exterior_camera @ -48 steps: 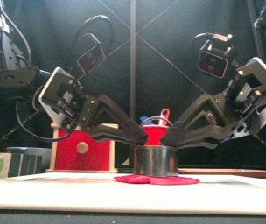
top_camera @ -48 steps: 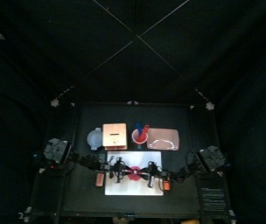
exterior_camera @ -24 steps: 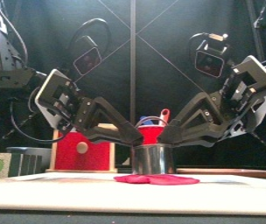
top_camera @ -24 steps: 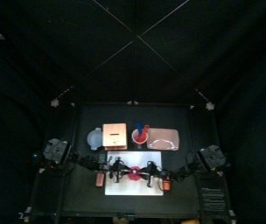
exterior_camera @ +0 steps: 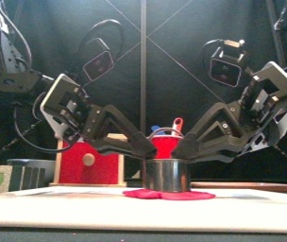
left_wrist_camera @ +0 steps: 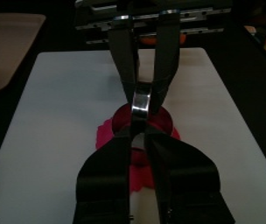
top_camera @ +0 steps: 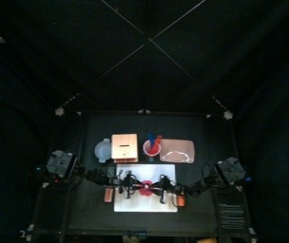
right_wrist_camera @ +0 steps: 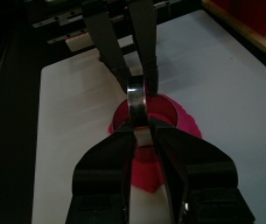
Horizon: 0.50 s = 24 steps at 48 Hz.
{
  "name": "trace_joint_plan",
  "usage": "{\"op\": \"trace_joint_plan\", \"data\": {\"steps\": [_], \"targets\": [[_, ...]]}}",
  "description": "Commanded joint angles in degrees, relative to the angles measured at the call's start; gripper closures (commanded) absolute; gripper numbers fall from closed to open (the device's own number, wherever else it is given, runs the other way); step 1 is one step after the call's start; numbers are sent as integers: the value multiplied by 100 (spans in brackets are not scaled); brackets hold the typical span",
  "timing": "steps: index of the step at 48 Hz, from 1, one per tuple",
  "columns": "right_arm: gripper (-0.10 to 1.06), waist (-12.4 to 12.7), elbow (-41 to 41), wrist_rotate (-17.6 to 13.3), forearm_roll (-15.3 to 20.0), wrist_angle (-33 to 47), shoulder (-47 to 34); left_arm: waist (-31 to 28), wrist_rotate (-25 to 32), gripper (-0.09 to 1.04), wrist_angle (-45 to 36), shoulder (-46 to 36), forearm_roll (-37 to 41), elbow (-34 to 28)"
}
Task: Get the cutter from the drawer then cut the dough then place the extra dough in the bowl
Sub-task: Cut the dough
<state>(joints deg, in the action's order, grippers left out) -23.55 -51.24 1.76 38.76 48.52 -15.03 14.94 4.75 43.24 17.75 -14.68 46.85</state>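
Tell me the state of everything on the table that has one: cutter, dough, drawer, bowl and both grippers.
cutter: upright on the dough, gripped from opposite sides.
dough: flat on the white cutting board, under the cutter.
drawer: looks shut.
bowl: no dough visible in it.
left gripper: shut on the cutter.
right gripper: shut on the cutter.
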Motion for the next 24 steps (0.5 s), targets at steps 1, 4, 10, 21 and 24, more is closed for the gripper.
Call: {"op": "trace_joint_plan", "data": {"steps": [1, 4, 10, 21, 24], "targets": [[36, 0, 9, -18, 70, -123, 132, 62, -18, 53, -114, -35, 9, 35], [36, 0, 9, -18, 88, -149, 132, 62, -44, 53, -114, -35, 9, 62], [36, -9, 18, -18, 97, -158, 123, 114, -62, 53, -114, 53, 0, 62], [42, 0, 44, -53, 97, -193, 44, 246, -149, 53, -97, 580, -88, -237], [44, -9, 53, -70, 97, -220, 18, 255, -158, 53, -70, 624, -88, -264]]}}
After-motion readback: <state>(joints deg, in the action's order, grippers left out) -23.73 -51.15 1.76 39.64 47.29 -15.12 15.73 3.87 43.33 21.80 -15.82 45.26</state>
